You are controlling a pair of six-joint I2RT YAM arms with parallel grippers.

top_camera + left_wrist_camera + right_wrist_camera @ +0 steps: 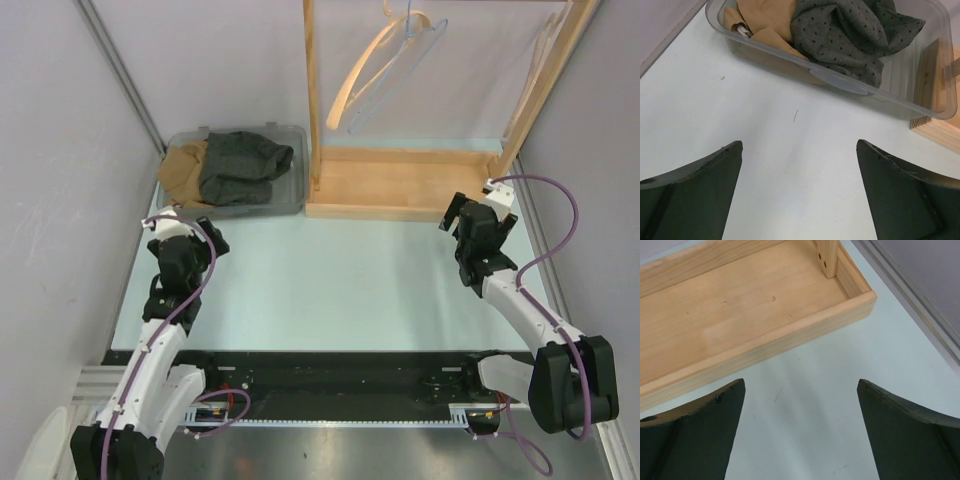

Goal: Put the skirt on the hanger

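Lying bunched in bin (840,82), skirt (850,35) sits ahead of left gripper (799,192), apart | left gripper spread, empty | right gripper (800,432) spread, empty, near rack (740,315) | hanger (385,65) top cut off; tan cloth (765,20) half buried

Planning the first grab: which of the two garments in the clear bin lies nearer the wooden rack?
The dark grey dotted fabric garment, at the end of the clear plastic bin beside the wooden rack; the tan fabric garment lies opposite.
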